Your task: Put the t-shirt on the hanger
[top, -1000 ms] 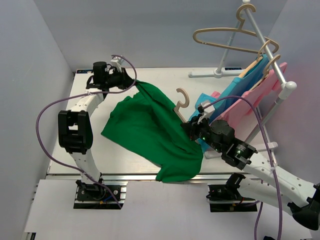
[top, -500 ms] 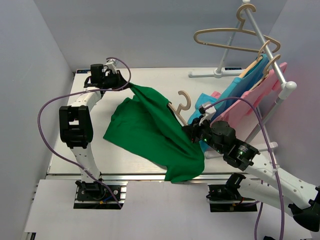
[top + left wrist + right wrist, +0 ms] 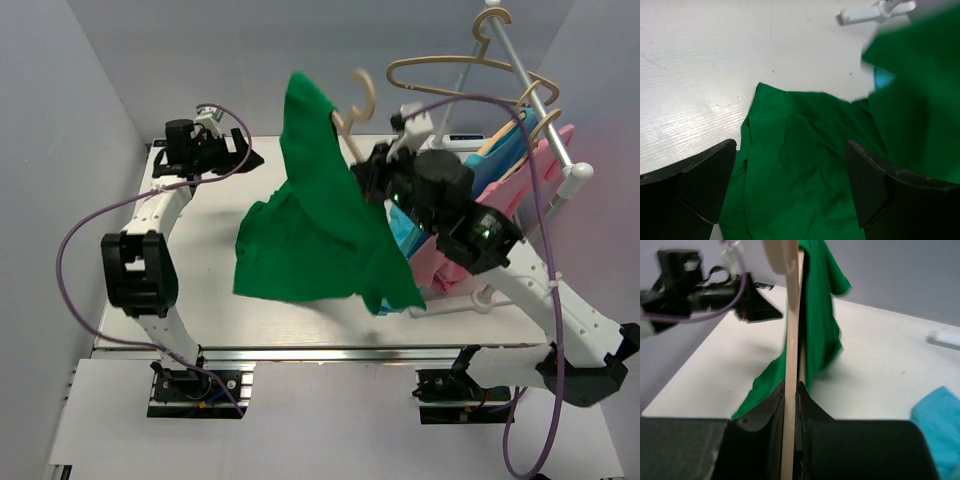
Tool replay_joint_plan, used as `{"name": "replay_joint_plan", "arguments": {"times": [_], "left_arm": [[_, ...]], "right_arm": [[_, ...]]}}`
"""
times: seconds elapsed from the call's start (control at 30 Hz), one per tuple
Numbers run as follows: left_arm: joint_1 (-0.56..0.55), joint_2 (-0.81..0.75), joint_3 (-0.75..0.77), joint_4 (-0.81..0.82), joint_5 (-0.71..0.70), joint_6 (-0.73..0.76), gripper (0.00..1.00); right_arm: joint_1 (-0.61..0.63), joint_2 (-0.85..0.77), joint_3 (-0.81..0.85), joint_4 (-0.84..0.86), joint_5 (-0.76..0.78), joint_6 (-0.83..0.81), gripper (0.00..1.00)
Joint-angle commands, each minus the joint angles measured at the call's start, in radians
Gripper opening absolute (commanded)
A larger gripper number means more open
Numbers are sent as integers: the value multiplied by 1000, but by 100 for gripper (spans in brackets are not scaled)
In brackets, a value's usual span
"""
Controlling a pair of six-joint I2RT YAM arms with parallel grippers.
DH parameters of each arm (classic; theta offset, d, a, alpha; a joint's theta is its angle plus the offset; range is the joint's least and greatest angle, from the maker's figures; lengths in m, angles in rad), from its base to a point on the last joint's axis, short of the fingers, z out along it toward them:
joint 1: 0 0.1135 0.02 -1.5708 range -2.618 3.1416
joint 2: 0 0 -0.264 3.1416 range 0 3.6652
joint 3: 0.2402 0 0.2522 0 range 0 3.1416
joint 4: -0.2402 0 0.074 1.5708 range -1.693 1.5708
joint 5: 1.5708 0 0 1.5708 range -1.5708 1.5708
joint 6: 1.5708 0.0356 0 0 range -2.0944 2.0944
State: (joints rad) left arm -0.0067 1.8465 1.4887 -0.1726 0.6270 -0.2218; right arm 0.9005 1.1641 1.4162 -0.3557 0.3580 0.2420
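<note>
Right gripper (image 3: 362,176), clamped on the hanger (image 3: 345,135), has hoisted it, t-shirt (image 3: 320,225) draped below. Left gripper (image 3: 236,158), left of it, gapes empty; only straightening seems left.

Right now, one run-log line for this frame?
left pincer: open, empty | right pincer: shut on hanger, aloft | t-shirt: draped from hanger

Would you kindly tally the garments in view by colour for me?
Green t-shirt: 1
Light blue garment: 1
Pink garment: 1
Total: 3
</note>
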Motion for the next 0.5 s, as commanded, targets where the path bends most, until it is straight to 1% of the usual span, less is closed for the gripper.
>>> {"name": "replay_joint_plan", "arguments": {"times": [0.0, 0.07, 0.1, 0.13, 0.2, 0.23, 0.3, 0.4, 0.47], "left_arm": [[5, -193, -44, 18, -35, -37, 98], [5, -237, -64, 28, -44, -42, 98], [5, -277, -79, 27, -56, -53, 98], [5, -291, -84, 22, -61, -53, 98], [5, -328, -82, -4, -70, -45, 98], [5, -339, -81, -16, -91, -42, 98], [5, -366, -87, -44, -114, -37, 98], [5, -386, -94, -59, -141, -39, 98], [5, -400, -110, -62, -145, -42, 98]], "right_arm": [[0, 101, 323, -66, 116, -59, 0], [0, 155, 450, -92, 139, -84, 0], [0, 207, 511, -101, 171, -89, 0], [0, 233, 638, -106, 209, -104, 0], [1, 293, 786, -135, 252, -147, 0], [0, 339, 902, -141, 266, -158, 0], [3, 341, 923, -83, 269, -184, 0], [3, 306, 839, 19, 280, -198, 0], [5, 313, 825, 2, 271, -202, 0]]}}
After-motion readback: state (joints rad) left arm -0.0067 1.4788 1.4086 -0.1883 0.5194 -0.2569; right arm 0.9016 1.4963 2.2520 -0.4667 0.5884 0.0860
